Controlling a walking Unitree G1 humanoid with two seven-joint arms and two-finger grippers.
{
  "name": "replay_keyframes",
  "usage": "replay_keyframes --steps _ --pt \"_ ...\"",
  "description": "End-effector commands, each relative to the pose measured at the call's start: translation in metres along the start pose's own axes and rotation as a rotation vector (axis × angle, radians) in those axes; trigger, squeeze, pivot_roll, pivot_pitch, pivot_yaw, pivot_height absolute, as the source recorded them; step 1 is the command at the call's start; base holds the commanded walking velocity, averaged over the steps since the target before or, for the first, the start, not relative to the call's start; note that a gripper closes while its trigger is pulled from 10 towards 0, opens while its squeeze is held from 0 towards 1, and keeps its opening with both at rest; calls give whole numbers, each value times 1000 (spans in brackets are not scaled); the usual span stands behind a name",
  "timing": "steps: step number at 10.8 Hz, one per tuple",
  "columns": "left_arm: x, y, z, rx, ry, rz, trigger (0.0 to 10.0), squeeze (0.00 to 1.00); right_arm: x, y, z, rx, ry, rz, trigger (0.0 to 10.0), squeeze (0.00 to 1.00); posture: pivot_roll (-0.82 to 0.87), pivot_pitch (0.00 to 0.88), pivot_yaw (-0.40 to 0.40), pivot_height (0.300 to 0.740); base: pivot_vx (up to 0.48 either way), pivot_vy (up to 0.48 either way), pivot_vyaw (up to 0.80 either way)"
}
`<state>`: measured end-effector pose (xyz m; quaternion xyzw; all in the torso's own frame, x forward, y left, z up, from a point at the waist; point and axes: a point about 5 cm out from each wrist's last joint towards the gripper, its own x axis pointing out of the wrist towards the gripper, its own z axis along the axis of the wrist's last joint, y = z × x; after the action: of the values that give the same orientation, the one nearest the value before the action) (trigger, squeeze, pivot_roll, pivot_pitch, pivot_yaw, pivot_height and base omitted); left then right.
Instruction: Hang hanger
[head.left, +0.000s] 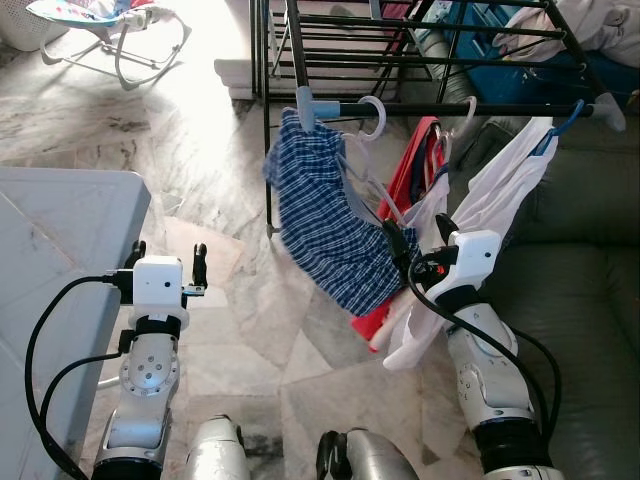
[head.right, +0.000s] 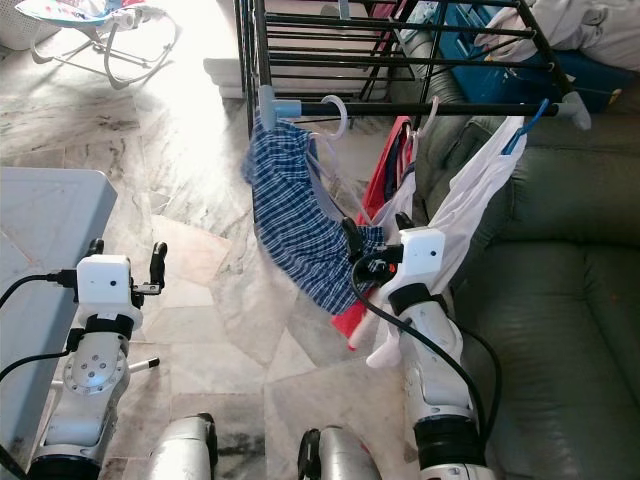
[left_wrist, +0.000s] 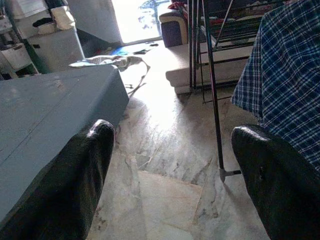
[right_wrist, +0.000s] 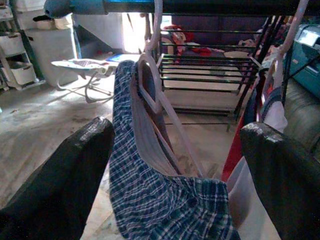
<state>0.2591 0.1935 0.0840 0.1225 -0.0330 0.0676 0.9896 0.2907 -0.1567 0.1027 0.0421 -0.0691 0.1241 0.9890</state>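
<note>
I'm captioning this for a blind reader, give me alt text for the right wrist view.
Between the open right gripper, a plaid shirt on a white hanger hangs from a black rail. A red garment hangs alongside.

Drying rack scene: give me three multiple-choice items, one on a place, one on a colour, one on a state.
1. Where does the checked shirt hang?
A. on the rack's bar
B. on the sofa
C. on the grey table

2. What colour is the garment between the checked shirt and the white cloth?
A. green
B. red
C. yellow

3. How is the right gripper?
A. shut on a hanger
B. open, at the shirt
C. resting on the floor

Answers: 1 A, its white hanger hooks the bar; 2 B, it shows red; 3 B, its fingers stand apart in the right wrist view.
</note>
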Motion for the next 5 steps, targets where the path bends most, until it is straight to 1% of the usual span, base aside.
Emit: replay_keyframes --steps 1,5 --pt "-2 -1 -3 14 8 -17 10000 0 -1 -1 3 -4 -8 -5 10000 1000 106 101 -82 740 -304 0 0" --pt "-2 0 -2 22 7 -23 10000 0 -4 0 1 -3 2 -18 10000 1000 105 108 -72 740 -304 0 0"
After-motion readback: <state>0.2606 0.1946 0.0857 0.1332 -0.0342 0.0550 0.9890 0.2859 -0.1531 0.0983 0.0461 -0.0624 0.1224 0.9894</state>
